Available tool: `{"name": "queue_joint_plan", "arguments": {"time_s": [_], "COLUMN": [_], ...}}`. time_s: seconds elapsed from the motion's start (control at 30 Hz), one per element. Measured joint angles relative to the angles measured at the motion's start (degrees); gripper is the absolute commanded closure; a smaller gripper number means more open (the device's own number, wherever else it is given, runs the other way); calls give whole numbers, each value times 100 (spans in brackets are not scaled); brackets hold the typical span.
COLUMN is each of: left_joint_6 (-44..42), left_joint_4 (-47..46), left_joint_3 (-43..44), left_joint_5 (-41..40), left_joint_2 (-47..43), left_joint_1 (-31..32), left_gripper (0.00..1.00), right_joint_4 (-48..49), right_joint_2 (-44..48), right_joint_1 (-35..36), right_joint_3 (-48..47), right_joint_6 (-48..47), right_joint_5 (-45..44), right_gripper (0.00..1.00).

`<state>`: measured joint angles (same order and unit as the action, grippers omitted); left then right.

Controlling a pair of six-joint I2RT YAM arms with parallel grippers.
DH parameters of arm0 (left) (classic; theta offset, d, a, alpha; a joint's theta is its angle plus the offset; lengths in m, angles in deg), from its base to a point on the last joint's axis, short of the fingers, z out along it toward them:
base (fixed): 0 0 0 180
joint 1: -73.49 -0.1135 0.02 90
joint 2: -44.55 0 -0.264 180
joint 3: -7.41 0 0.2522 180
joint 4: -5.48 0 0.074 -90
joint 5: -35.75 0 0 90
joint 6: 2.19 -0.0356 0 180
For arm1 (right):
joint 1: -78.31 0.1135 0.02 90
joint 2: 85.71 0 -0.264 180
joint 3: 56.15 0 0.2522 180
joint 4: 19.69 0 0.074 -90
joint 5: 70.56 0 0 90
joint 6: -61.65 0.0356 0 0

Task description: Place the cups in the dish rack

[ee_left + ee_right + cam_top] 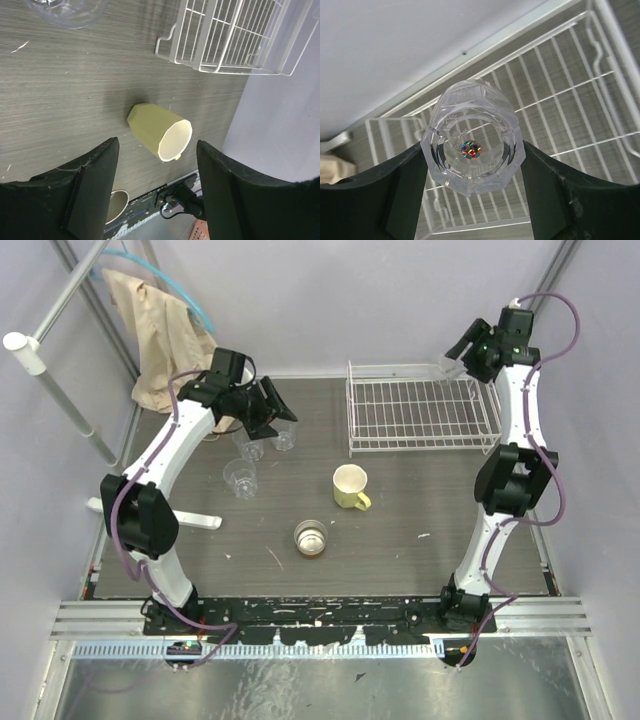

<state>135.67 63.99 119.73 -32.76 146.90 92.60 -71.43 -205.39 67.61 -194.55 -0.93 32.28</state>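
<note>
**Holding a cup right over the rack**

The right claw [462, 358] is clamped on a small clear glass cup with flat sides [472, 145], with one finger on each side of it. The white wire dish rack [415, 410] sits at the far right corner of the dark wood-look surface [430, 530]. The cup hangs over the rack's far right end, so the rack is right below it. The next move looks like a short trip down. The cup's long way points from the claw toward the wires. I cannot tell which end is its mouth.

The left claw [272, 423] has its jaws apart and holds nothing. It hovers near the far left of the surface, just by three more clear glass cups [241, 478]. A pale yellow mug with a handle [349, 486] stands near the middle. A small round brown metal cup [311, 537] stands closer to the near edge. The left arm is nearer to the clear cups.
</note>
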Motion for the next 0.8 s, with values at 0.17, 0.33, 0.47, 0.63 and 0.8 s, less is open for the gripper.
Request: {"name": "queue_joint_plan", "arguments": {"time_s": [0.17,0.33,0.47,0.63,0.8], "left_joint_6": [-142,-181,-181,-181,-181], "left_joint_4": [83,133,190,190,208], "left_joint_3": [-138,-302,-339,-407,-420], "left_joint_5": [-42,-39,-37,-35,-35], "left_joint_2": [0,2,17,28,59], "left_joint_1": [-11,-22,-22,-22,-22], "left_gripper": [29,29,29,28,28], "right_joint_4": [-413,-457,-494,-522,-562], "right_joint_2": [-385,-546,-872,-1287,-1679], "right_joint_1": [48,72,85,85,85], "right_joint_3": [-542,-640,-964,-1180,-1388], "right_joint_6": [-459,-791,-986,-1132,-1235], "right_joint_5": [-737,-1314,-1637,-1862,-1980], "right_gripper": [75,75,75,75,75]}}
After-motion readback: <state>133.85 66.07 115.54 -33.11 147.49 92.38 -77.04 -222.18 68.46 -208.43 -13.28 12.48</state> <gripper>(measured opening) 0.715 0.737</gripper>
